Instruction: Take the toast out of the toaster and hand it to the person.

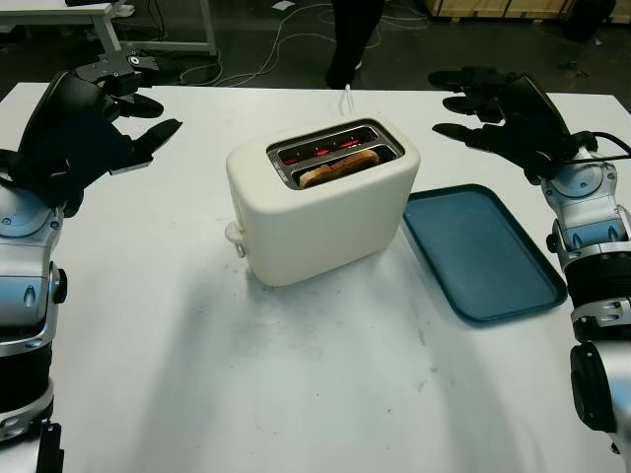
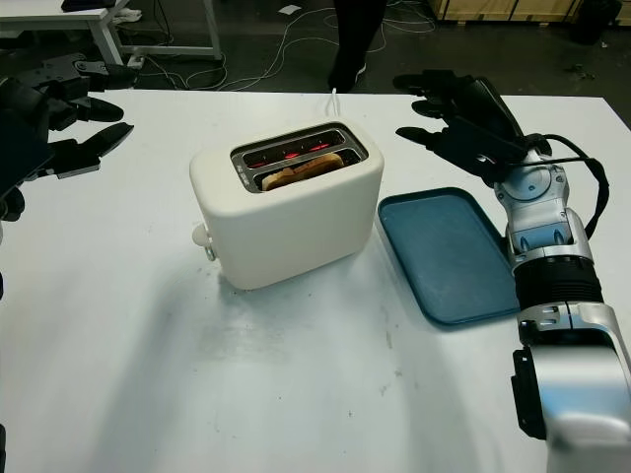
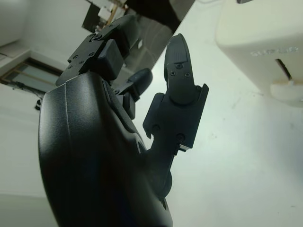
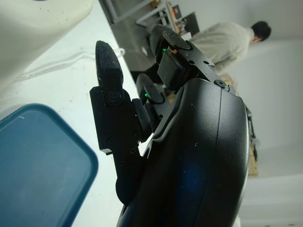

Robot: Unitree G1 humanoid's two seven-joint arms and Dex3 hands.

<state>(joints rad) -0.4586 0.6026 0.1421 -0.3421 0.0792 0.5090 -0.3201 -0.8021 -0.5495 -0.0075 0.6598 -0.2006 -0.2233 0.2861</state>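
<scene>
- White bench [image 1: 296, 394] runs bare at the near edge, where both silver forearms come up from below.
- Left hand [image 1: 84, 123], black, hangs above the bench well to the left of the toaster; it is open, holds nothing and touches nothing.
- Right hand [image 2: 463, 123], also black, is raised on the far right, above the bench beyond the far end of the tray; it too is open with nothing in it, and it stands apart from both toaster and tray.
- Cream toaster [image 1: 325, 202] stands in the middle of the bench, turned at an angle, with a small knob [image 1: 235, 234] on its near-left end.
- Toast [image 1: 337, 168] sits down inside the nearer of the two slots, a golden-brown top edge just showing above the rim; red glows in the slots.
- Teal tray [image 1: 483, 251] lies flat just to the right of the toaster, its far-left corner close by the toaster's base.
- White cord [image 1: 347, 99] trails from behind the toaster to the far edge of the bench.
- Beyond the bench a person [image 1: 355, 34] in dark trousers stands on the floor among loose cables [image 1: 286, 44]; the right wrist view catches a person [image 4: 227, 40] in a light top.
</scene>
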